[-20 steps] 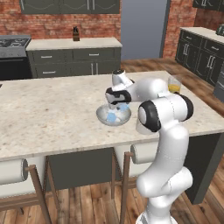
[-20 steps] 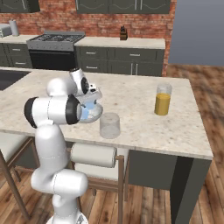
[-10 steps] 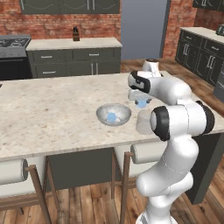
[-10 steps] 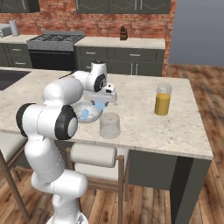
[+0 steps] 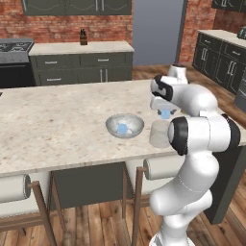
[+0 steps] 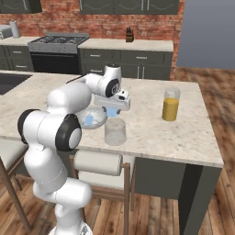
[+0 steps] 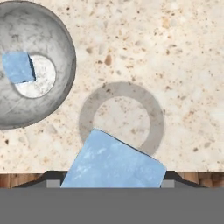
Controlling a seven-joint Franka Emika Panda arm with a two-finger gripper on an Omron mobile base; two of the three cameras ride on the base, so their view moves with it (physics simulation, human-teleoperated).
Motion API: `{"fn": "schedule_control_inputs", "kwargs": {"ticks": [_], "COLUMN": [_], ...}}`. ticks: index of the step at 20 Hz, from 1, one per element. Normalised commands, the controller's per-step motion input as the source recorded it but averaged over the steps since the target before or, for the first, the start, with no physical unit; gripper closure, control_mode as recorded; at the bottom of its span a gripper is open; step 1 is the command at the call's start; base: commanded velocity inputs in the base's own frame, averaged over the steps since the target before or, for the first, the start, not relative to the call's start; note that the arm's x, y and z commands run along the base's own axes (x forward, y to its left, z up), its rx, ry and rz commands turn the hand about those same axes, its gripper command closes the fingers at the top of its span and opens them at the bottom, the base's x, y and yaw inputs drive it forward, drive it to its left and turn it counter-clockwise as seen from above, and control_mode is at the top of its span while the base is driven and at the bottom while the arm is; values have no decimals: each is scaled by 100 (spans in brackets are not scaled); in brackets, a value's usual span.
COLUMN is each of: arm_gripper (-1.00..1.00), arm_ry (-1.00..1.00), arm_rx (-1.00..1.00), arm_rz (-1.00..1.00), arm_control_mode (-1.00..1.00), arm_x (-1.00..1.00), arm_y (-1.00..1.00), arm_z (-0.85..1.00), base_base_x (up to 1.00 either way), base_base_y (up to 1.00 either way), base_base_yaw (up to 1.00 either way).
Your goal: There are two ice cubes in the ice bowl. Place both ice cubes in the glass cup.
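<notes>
Brick walls and dark cabinets ring the kitchen, and our work sits on the speckled stone table [image 5: 57,120] of the island. We hold one ice cube [image 7: 114,162] pinched in our end effector [image 5: 165,113], its fingers closed on the cube's sides, and we carry it high enough to clear the rim of the glass cup [image 6: 114,131], which stands near the table's near edge, just right of the ice bowl [image 5: 125,125]. Looking down along the hand, the cup's round mouth [image 7: 121,118] lies directly past the held cube, so we judge ourselves almost over it but a little short of centred. The second ice cube [image 5: 122,128] rests in the ice bowl, against the pale flat of its bottom, waiting its turn. Keeping the cube above the rim makes sense: the cup's opening is not much wider than the cube, and a release off centre could bounce it off the rim onto the table. Farther right on the table stands a glass of amber juice [image 6: 170,104], well apart from our path. We judge the task not yet half done, with the first drop due next.
</notes>
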Motion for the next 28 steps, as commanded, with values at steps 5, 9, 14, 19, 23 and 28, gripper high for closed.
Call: {"fn": "schedule_control_inputs", "kwargs": {"ticks": [5,9,14,19,23,28], "arm_gripper": [100,100,100,100,100,100], "arm_ry": [-7,0,0,0,0,0], "arm_rx": [-8,0,0,0,0,0], "arm_rz": [0,0,0,0,0,0], "arm_control_mode": [-100,-100,-100,-100,-100,-100], "arm_x": [9,5,16,15,5,0], "arm_y": [0,0,0,0,0,0], "arm_z": [-17,-18,-24,-22,-23,-23], "base_base_x": [0,0,0,0,0,0], "base_base_y": [0,0,0,0,0,0], "base_base_yaw": [0,0,0,0,0,0]}}
